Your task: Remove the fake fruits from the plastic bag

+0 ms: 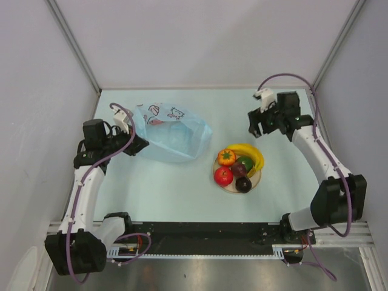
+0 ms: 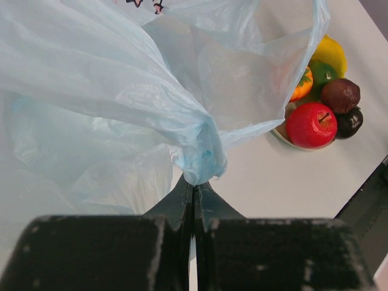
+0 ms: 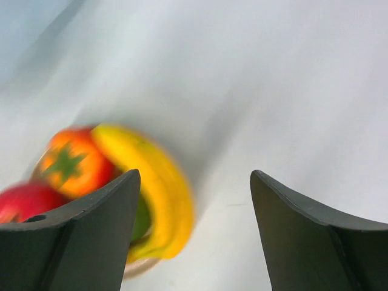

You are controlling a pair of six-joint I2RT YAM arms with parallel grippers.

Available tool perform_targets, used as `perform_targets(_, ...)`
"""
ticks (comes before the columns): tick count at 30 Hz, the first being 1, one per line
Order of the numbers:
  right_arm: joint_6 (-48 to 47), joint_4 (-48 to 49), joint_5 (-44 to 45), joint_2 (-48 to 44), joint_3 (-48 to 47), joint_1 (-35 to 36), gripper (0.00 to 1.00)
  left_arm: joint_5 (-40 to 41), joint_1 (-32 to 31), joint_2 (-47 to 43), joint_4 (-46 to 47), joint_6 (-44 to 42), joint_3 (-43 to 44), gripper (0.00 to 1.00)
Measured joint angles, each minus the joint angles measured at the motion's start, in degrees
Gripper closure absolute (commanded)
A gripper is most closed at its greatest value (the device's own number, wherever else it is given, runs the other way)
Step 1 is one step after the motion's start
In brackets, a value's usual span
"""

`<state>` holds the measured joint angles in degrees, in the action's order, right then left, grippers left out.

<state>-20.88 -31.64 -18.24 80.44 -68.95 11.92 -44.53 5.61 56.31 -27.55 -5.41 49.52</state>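
Found the left gripper (image 2: 194, 189) clamped shut on a bunched fold of the plastic bag (image 2: 121, 91), with only blue film pinched between the jaws. Found the right gripper (image 3: 195, 176) with jaws spread wide, nothing between them, and touching nothing.

Counted as follows:
- Two arms, two grippers.
- One plastic bag, light blue and crinkled, with a white printed patch at its far end.
- One tan plate (image 1: 234, 190).
- Six fake fruits (image 1: 237, 168): one yellow banana (image 1: 252, 153), one orange-red round fruit (image 1: 227, 157), one red apple (image 1: 223, 176), one green fruit (image 1: 245, 162), one maroon fruit (image 1: 240, 170), one near-black fruit (image 1: 244, 184).

Located all six fruits heaped on the plate, outside the bag, right of table centre. Located the bag lying on the table (image 1: 151, 188) just left of the plate, its near-left corner drawn into the left gripper.

Noted the left arm reaching forward along the left edge of the table, elbow bent, wrist turned rightward toward the bag. Noted the right arm stretched up the right side, wrist turned leftward, gripper raised at the far right beyond the plate. Saw the fruits blurred at lower left in the right wrist view.
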Motion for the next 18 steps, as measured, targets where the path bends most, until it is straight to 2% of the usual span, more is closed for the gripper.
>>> perform_targets(3,5.0,3.8,0.9,4.4,-3.6,-6.8,0.21,0.5,-0.6,2.3,0.0,0.3,2.4,0.98)
perform_targets(4,6.8,4.8,0.9,5.9,-4.4,-9.0,0.2,0.9,-0.8,3.3,0.0,0.5,3.6,0.89)
perform_targets(5,8.9,5.7,0.8,7.3,-5.0,-11.1,0.2,1.3,-1.0,4.2,0.2,0.6,4.9,0.71)
perform_targets(6,10.7,6.5,0.8,8.5,-5.3,-13.3,0.2,2.1,-1.1,5.2,0.4,1.0,6.4,0.44)
perform_targets(7,12.9,7.2,0.9,9.8,-5.7,-15.0,0.18,3.1,-1.2,6.1,0.6,1.2,8.0,0.26)
perform_targets(9,15.1,7.7,1.9,11.1,-6.0,-18.9,0.16,6.6,-1.3,8.0,1.0,1.9,11.5,0.04)
perform_targets(12,18.0,8.5,5.2,12.4,-6.8,-22.0,0.09,11.8,-1.3,10.4,1.7,2.1,17.5,0.01)
perform_targets(16,20.9,9.1,8.3,12.4,-7.7,-22.0,0.01,16.2,-1.3,11.6,2.5,1.4,24.4,0.0)
perform_targets(18,22.4,9.5,9.0,12.4,-7.9,-21.8,0.0,17.6,-1.3,11.6,3.0,0.9,27.7,0.0)
